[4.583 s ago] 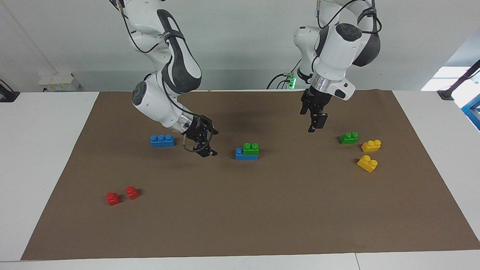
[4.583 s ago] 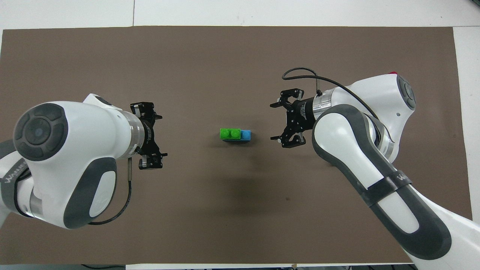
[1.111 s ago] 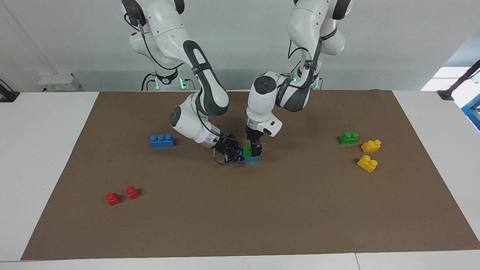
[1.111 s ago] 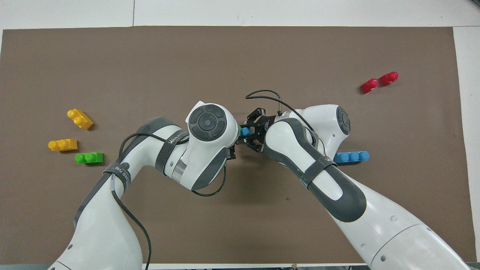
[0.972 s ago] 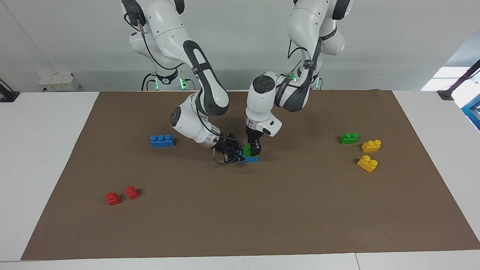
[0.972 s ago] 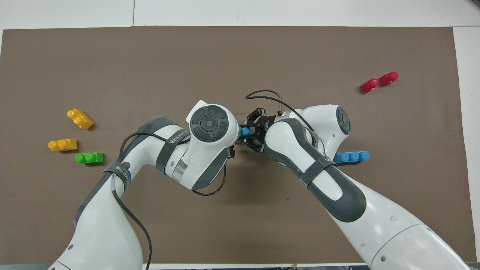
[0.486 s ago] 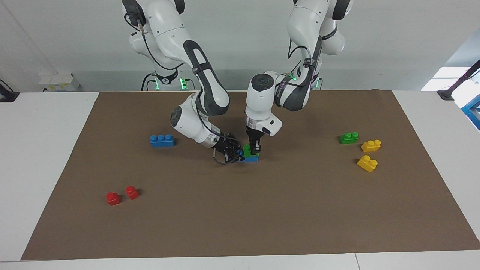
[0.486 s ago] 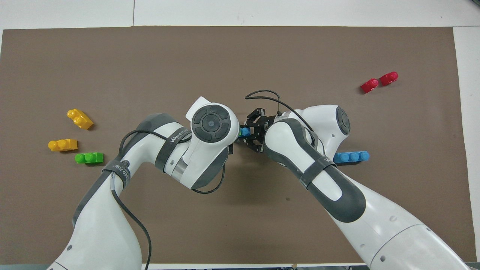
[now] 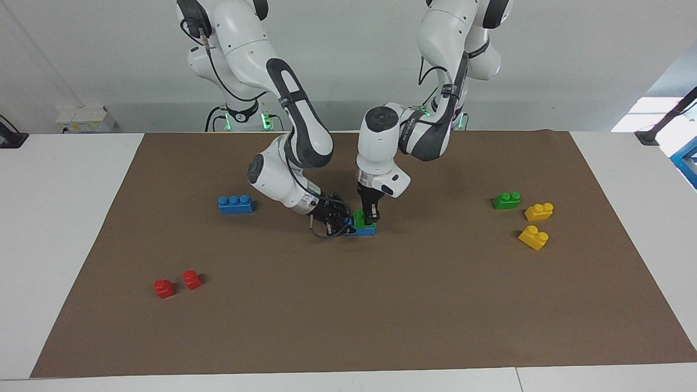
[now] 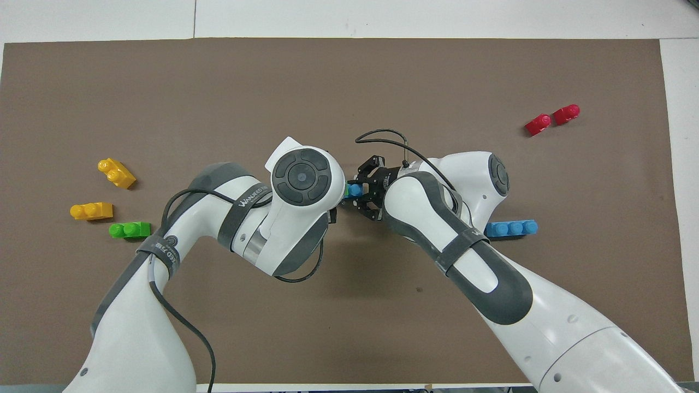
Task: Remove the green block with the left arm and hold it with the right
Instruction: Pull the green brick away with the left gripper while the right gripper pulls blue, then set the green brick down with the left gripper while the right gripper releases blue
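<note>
The green block [image 9: 359,218] sits on one end of a blue brick [image 9: 365,231] in the middle of the brown mat. My left gripper [image 9: 371,219] comes straight down on the green block and is shut on it. My right gripper [image 9: 343,222] reaches in low from the right arm's end and is shut on the blue brick's other end. In the overhead view the left arm's wrist covers the green block, leaving only a green sliver [image 10: 346,189] beside the blue brick's bare stud [image 10: 356,190].
A second green block [image 9: 506,200] and two yellow bricks [image 9: 538,211] [image 9: 533,237] lie toward the left arm's end. A blue three-stud brick [image 9: 235,204] and two red bricks [image 9: 164,288] [image 9: 191,279] lie toward the right arm's end.
The left gripper's fingers have closed on the green block, and its wrist has moved far down and across toward the middle. The right gripper has closed on the blue brick.
</note>
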`<state>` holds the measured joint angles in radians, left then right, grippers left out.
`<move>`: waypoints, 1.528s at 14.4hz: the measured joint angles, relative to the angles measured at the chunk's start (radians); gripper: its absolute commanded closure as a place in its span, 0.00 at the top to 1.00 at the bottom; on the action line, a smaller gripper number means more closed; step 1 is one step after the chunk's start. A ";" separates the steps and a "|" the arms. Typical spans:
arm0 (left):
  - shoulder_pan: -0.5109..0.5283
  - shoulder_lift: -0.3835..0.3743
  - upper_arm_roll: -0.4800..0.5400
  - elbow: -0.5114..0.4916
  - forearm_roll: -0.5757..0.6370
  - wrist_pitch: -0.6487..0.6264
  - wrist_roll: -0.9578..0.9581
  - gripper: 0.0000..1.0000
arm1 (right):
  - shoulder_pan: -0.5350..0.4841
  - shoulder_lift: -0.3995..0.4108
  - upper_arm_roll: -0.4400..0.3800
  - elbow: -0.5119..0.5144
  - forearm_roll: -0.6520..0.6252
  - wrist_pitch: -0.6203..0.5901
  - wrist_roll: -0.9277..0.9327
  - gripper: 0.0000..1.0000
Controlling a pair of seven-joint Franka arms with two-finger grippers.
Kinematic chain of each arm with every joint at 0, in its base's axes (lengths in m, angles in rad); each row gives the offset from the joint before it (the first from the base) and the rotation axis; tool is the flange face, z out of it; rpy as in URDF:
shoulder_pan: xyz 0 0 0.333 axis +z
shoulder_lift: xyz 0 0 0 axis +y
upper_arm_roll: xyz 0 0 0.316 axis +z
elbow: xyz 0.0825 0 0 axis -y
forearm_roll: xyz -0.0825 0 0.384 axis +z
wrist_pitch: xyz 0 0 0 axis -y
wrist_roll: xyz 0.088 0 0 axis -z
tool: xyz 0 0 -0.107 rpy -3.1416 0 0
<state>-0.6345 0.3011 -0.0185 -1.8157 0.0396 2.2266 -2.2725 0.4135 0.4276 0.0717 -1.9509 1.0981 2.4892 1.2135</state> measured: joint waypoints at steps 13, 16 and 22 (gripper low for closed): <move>0.314 -0.089 0.014 -0.044 -0.005 -0.098 0.531 0.00 | -0.350 -0.077 -0.021 0.052 -0.187 -0.331 -0.156 0.00; 0.399 -0.102 0.015 -0.124 -0.009 -0.031 0.720 0.00 | -0.498 -0.077 -0.024 0.048 -0.274 -0.420 -0.217 0.00; 0.516 -0.121 0.015 -0.211 -0.011 0.020 1.024 0.00 | -0.602 -0.069 -0.023 0.027 -0.317 -0.458 -0.285 0.00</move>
<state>-0.1188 0.1805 -0.0038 -2.0267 0.0290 2.2469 -1.2489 -0.1887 0.3587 0.0489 -1.9235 0.7808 2.0314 0.9289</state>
